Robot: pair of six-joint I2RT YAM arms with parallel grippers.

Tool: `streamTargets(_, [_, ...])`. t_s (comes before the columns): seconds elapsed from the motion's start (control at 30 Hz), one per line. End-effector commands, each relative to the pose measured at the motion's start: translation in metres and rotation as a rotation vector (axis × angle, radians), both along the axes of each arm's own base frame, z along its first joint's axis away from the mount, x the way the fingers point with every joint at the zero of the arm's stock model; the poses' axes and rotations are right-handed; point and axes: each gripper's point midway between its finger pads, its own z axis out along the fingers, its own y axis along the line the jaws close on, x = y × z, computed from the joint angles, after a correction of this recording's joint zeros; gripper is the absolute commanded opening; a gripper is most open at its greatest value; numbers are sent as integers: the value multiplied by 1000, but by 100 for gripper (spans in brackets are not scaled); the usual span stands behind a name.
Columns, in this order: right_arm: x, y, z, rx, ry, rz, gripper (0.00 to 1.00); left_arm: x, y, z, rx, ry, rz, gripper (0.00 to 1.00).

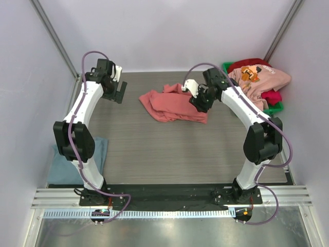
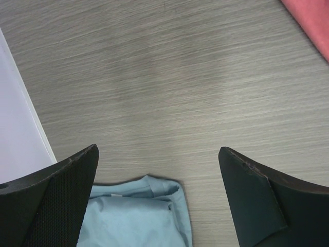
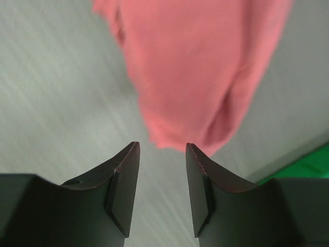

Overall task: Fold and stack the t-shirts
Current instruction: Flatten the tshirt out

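Note:
A salmon-red t-shirt [image 1: 172,104] lies crumpled at the back middle of the table. My right gripper [image 1: 200,104] hovers over its right edge, open and empty; in the right wrist view the shirt [image 3: 190,67] lies just ahead of the fingertips. A folded grey-blue t-shirt [image 1: 61,167] lies at the near left, partly behind the left arm; it also shows in the left wrist view [image 2: 133,216]. My left gripper [image 1: 119,92] is raised at the back left, wide open and empty. A light pink t-shirt with orange print [image 1: 259,80] and a crimson one [image 1: 272,96] are heaped in the bin.
A green plastic bin [image 1: 277,108] stands at the back right corner against the wall. White walls close the left, back and right sides. A metal rail [image 1: 169,198] runs along the near edge at the arm bases.

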Motion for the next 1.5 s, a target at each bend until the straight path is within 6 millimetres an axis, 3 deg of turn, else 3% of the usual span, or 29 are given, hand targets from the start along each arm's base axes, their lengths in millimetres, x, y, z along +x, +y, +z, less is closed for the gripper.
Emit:
streamTargets(0.0, [-32,-10,4,4,17,98,45,-6,7,22,18,-55,2,100])
streamTargets(0.13, [-71,-20,-33,-55,164,165,43,-6,9,18,25,-46,11,100])
streamTargets(0.2, [-75,-24,-48,-80,204,158,43,-5,8,20,24,-49,11,100])
streamTargets(0.5, [-43,-28,-97,-138,233,87,47,-6,12,22,48,-45,9,100])
streamTargets(0.73, [-7,-29,-108,-161,192,40,50,-4,14,18,61,-36,13,100])
streamTargets(1.07, [10,-43,-129,-177,187,-25,50,-1,15,12,67,-21,11,100])
streamTargets(1.17, [15,-48,-137,-170,189,-61,45,2,12,11,56,-19,8,100])
streamTargets(1.47, [40,-58,-96,-109,58,-126,43,3,8,8,48,-8,-3,100])
